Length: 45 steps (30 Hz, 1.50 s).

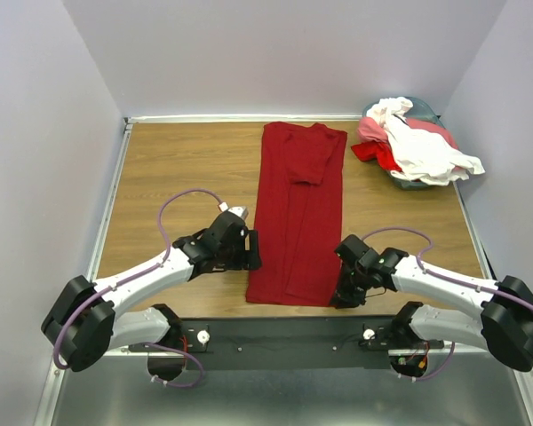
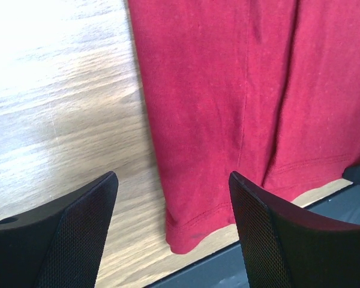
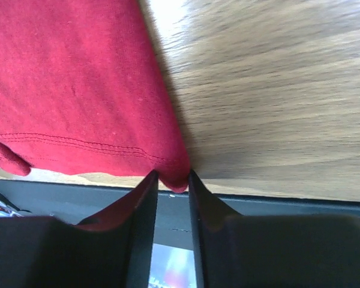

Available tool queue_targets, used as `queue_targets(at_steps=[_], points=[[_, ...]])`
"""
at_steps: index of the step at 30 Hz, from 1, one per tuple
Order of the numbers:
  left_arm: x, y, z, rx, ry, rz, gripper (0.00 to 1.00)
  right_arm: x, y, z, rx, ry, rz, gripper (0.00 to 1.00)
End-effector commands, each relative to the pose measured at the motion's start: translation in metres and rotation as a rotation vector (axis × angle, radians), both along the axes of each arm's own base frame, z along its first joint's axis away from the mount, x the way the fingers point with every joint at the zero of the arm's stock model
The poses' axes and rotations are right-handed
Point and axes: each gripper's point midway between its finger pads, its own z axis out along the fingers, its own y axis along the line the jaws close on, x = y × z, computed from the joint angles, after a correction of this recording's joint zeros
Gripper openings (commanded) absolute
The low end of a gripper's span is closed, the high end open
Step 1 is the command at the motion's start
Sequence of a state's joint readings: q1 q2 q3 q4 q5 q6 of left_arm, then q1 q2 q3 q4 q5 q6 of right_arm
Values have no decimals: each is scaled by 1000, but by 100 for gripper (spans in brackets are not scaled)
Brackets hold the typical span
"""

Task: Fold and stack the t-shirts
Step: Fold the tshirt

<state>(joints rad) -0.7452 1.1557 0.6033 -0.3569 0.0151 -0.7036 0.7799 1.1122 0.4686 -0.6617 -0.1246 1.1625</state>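
The large dark crimson t-shirt (image 1: 298,213) lies flat in the middle of the table, folded into a long strip, with a sleeve folded over near the top. My left gripper (image 1: 249,250) is open above its left edge, a little behind the near left corner; that edge lies below my spread fingers (image 2: 78,228). My right gripper (image 1: 345,293) is closing on the shirt's near right hem corner (image 3: 177,174) at the table's front edge. The white (image 1: 426,146) and red-pink (image 1: 373,133) shirts lie in a crumpled pile in a teal basket at the back right.
The wooden table (image 1: 178,169) is walled at the back and both sides. A black strip (image 1: 284,330) with the arm bases runs along the front edge, right below the shirt's hem.
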Motion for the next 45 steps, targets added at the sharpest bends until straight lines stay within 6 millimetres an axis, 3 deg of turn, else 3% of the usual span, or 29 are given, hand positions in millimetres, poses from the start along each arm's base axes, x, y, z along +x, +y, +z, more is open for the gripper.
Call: queue_targets(at_steps=[1,7,10,15,21,26,45], points=[[-10,3,-1,-5,41,-3,82,4,-5,-9,-51,-19,-30,31],[-14,6,1,-2,58,5,80,3,-8,-11,-59,-18,-42,29],[-21,4,-3,-6,87,-12,78,5,-9,-10,-61,-31,-38,22],[-46,2,-12,5,151,-39,72,5,-9,-10,-81,-20,-26,10],[-78,15,-22,-3,231,14,60,4,-12,-9,-92,-20,-22,9],[-93,12,-24,-45,262,18,58,4,-13,-9,-94,-25,-21,9],[-85,0,-39,-80,252,35,56,7,-14,0,-69,-65,-45,9]])
